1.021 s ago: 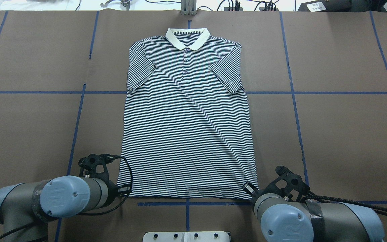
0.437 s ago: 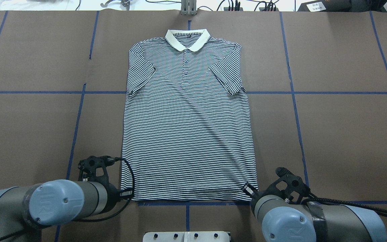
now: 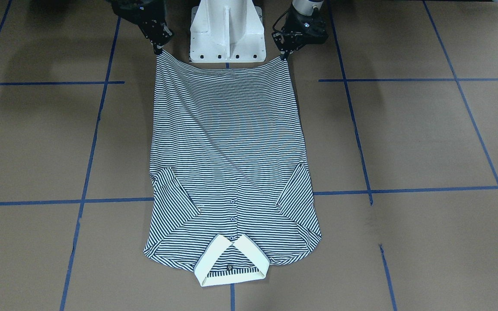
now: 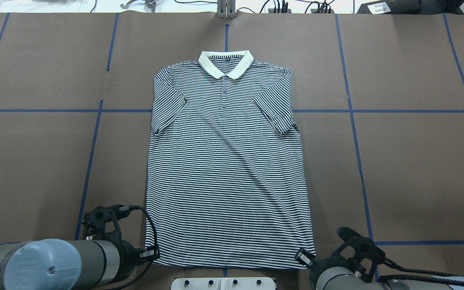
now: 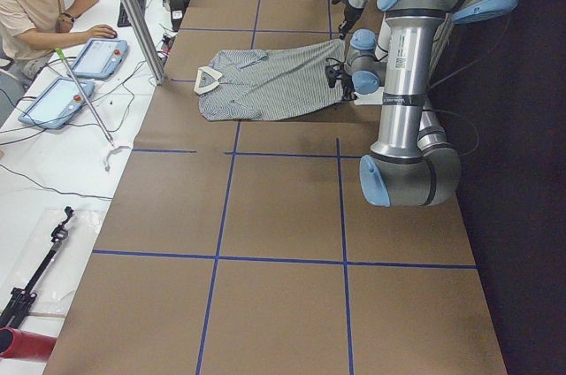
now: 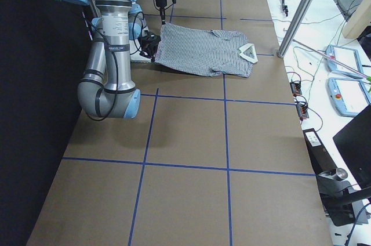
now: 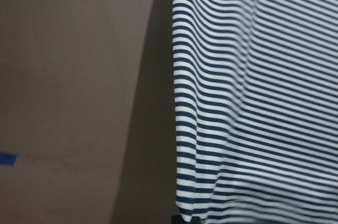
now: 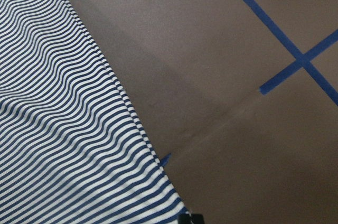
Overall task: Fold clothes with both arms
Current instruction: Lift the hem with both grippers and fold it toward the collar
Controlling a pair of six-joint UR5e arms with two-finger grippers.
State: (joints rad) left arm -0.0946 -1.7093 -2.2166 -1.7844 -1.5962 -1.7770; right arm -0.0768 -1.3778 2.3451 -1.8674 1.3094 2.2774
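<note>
Brown paper table (image 4: 417, 169) is carrying the striped polo shirt (image 4: 224, 169), collar far from us. We are pinching its hem corners with left gripper (image 3: 284, 55) and right gripper (image 3: 158, 48); the front-facing and side views are showing that hem lifted.

Colour and pattern reference: shirt, work surface, robot.

Polo shirt (image 4: 226, 169): thin navy-and-white horizontal stripes across body and sleeves. Collar (image 4: 226, 64): plain cream-white, with a striped inner neckband. Buttons (image 4: 224, 91): dark. Table (image 4: 417, 173): uniform matte brown, divided by blue tape lines (image 4: 417, 111) into a rectangular grid. Left arm (image 4: 54, 264) and right arm (image 6: 113, 31): grey tubes, light-blue joint caps. Left gripper (image 3: 284, 57) and right gripper (image 3: 159, 51): black. Pedestal base (image 3: 226, 30): white.
</note>
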